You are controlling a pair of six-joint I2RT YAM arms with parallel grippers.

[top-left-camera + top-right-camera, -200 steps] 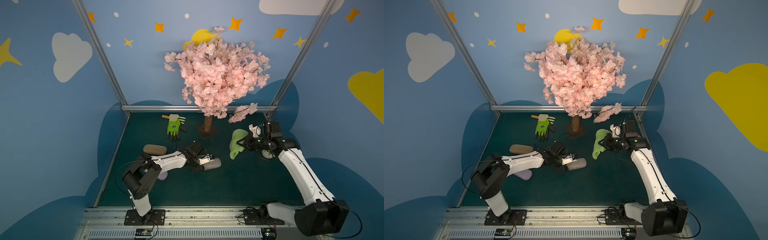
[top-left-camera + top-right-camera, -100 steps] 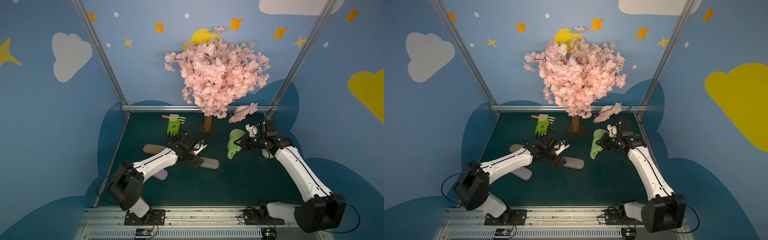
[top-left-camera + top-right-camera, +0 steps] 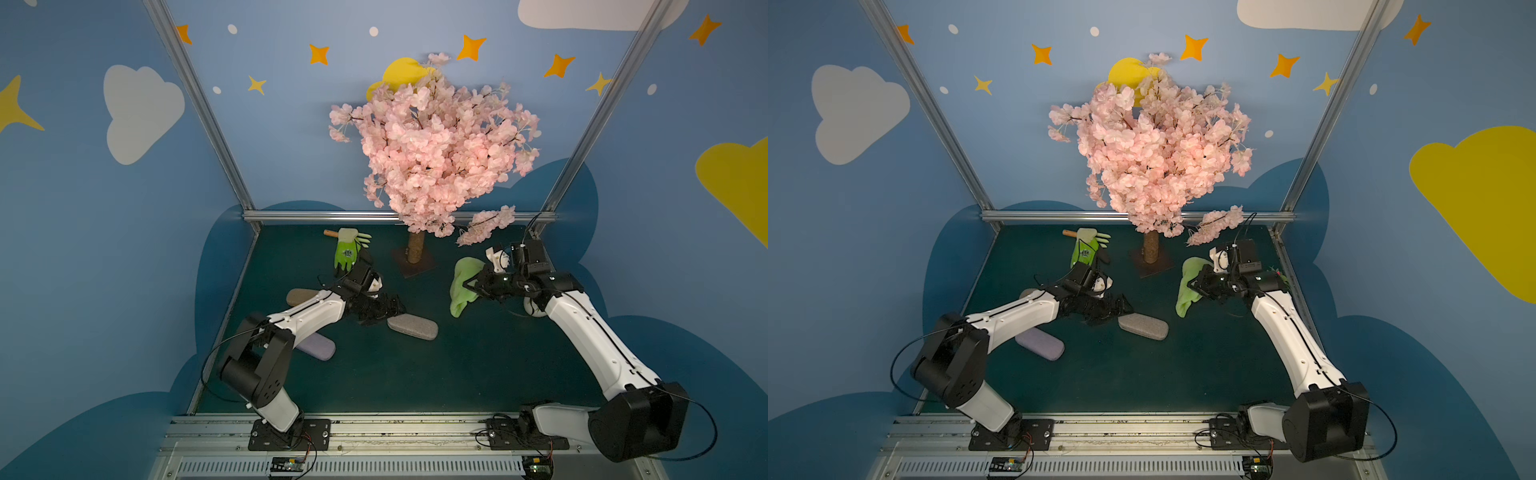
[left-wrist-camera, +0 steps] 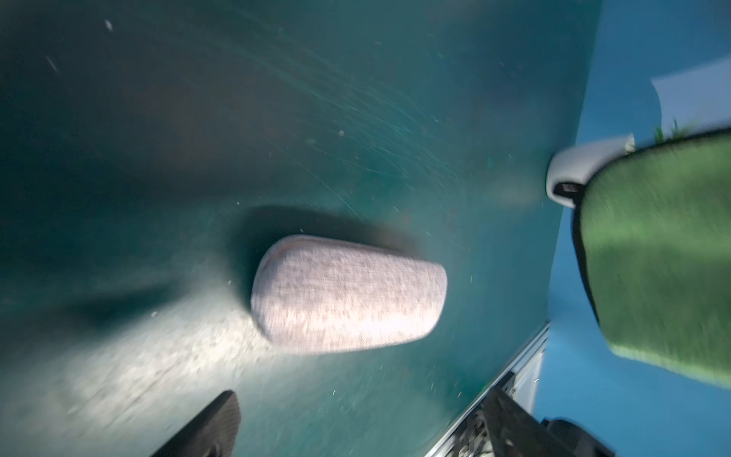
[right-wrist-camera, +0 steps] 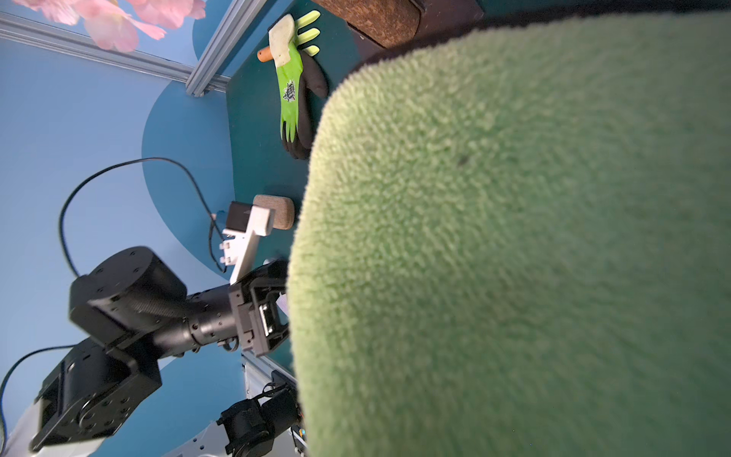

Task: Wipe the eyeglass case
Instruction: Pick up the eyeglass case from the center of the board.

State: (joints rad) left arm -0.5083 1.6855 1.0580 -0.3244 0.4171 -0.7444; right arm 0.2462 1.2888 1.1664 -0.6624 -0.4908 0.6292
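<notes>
Left gripper: spread wide, gripping nothing, low over the green table. Grey eyeglass case: flat on the table near its middle, just ahead of the open fingers, not between them. Right gripper: clamped tight on the green cloth, cloth hanging down, apart from the case. Brown case and lilac case behind the left arm.

Soft overhead light, bowed edges in both top views, motion smear in left wrist view.
</notes>
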